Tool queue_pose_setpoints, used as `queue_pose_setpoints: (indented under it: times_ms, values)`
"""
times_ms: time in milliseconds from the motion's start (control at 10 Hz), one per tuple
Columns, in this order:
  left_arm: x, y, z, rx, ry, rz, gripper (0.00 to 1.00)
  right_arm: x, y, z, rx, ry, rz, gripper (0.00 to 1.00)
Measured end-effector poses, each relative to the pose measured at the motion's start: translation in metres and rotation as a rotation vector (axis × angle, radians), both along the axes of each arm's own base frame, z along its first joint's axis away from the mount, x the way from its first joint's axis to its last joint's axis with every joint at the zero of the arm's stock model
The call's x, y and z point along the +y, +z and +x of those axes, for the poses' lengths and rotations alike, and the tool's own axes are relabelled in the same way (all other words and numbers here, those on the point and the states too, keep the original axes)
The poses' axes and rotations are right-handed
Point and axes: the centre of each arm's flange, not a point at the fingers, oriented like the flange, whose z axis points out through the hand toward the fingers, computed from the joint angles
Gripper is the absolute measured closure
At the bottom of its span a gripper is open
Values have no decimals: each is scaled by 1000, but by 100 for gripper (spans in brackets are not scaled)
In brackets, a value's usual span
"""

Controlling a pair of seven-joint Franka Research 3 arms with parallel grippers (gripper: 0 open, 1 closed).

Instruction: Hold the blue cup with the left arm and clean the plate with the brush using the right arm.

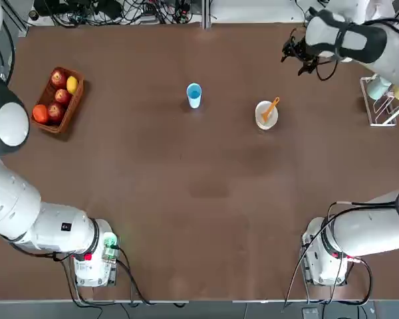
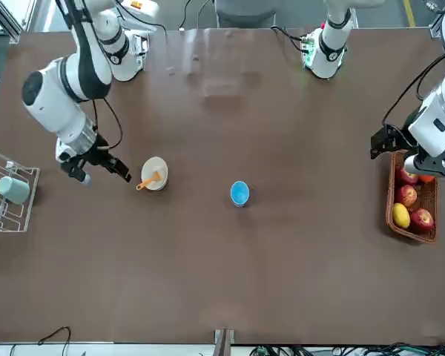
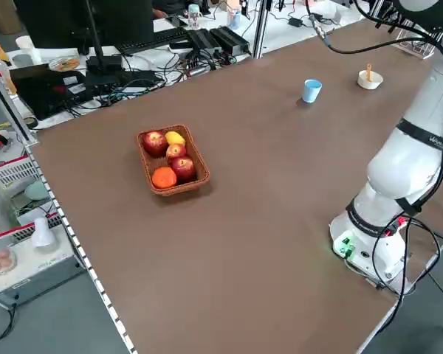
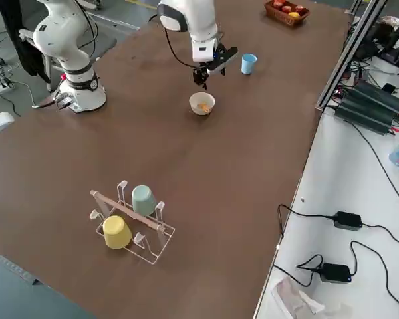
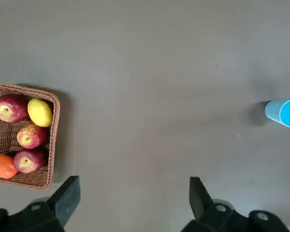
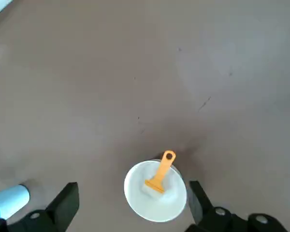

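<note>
The blue cup (image 1: 193, 95) stands upright mid-table, with the white plate (image 1: 260, 111) to its right. An orange brush (image 1: 271, 107) lies in the plate, its handle sticking out over the rim. My right gripper (image 2: 98, 170) hovers open and empty beyond the plate, towards the rack. From the right wrist, the plate (image 6: 170, 199) and brush (image 6: 160, 173) show between the open fingers (image 6: 67, 200). My left gripper (image 2: 380, 142) hangs open and empty beside the fruit basket. Its wrist view has the cup (image 5: 283, 112) far off to one side.
A wicker basket (image 1: 72, 103) of apples, a lemon and an orange sits at the table's left. A wire rack (image 4: 130, 219) holding a yellow cup and a teal cup stands at the right edge. Both arm bases occupy the near corners.
</note>
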Motion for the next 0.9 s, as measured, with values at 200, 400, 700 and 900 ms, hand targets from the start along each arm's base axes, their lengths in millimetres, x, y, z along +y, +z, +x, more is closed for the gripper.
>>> queue_pose_setpoints:
  times_ms: [200, 400, 700, 900]
  values:
    - [0, 3, 0, -7, 0, 0, 0, -10, 27, 10, 3, 39, -58, 0]
    - [0, 4, 0, -10, 0, -1, 0, -11, 37, 12, 7, 78, -114, 0]
    - [0, 5, 0, -10, 0, -1, 0, -22, 91, 24, 10, 97, -164, 0]
    - [0, 5, 0, -11, 0, -1, 0, -27, 108, 26, 15, 102, -186, 0]
